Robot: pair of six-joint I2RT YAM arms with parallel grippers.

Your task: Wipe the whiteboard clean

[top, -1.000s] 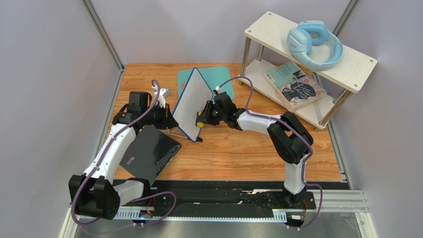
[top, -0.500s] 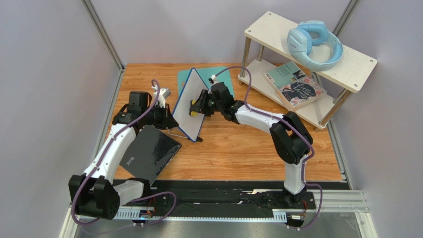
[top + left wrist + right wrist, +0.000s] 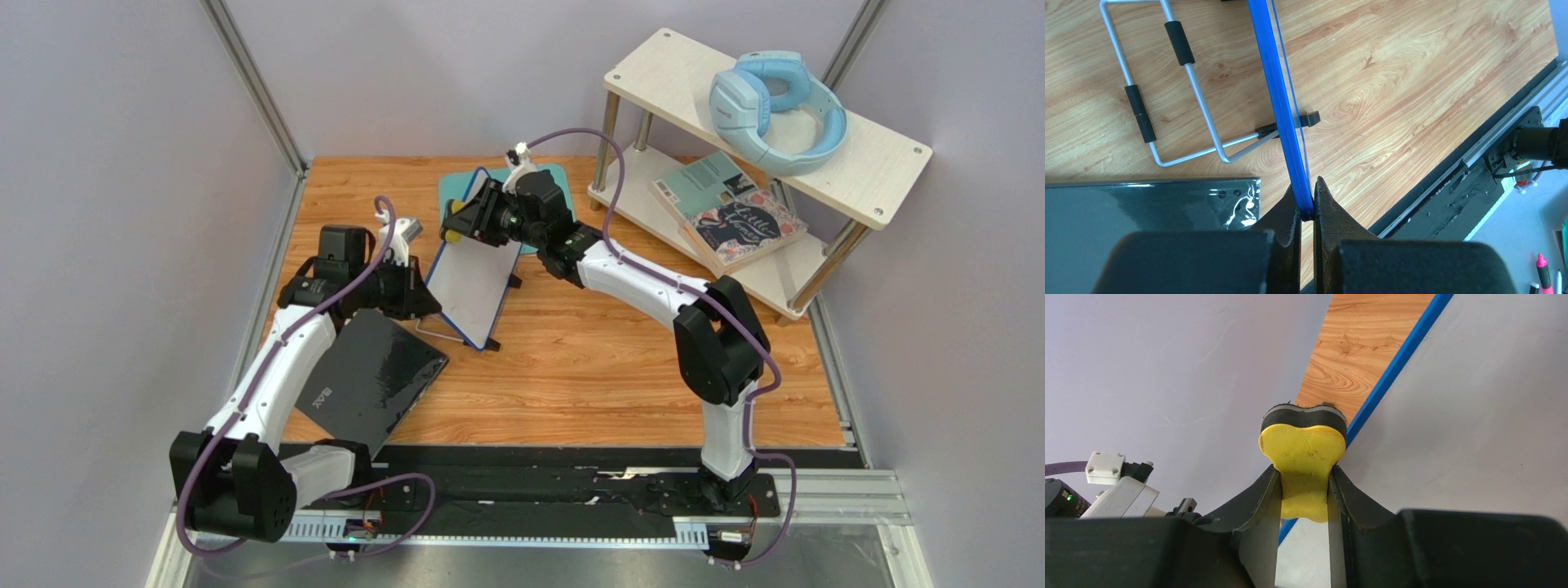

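The whiteboard stands tilted on the wooden table, its white face blank. It has a thin blue frame and black feet. My left gripper is shut on the board's left edge; in the left wrist view both pads clamp the blue frame. My right gripper is shut on a yellow eraser with a black felt base. It holds the eraser against the board's top edge, about midway along. The eraser also shows in the top view.
A glossy black slab lies by the left arm. A teal mat lies behind the board. A wire stand lies on the table. A white two-tier shelf at the back right holds blue headphones and books.
My right gripper has moved the eraser up the board's face, from the lower middle to about the middle of the top edge. The left arm has kept still, holding the board.
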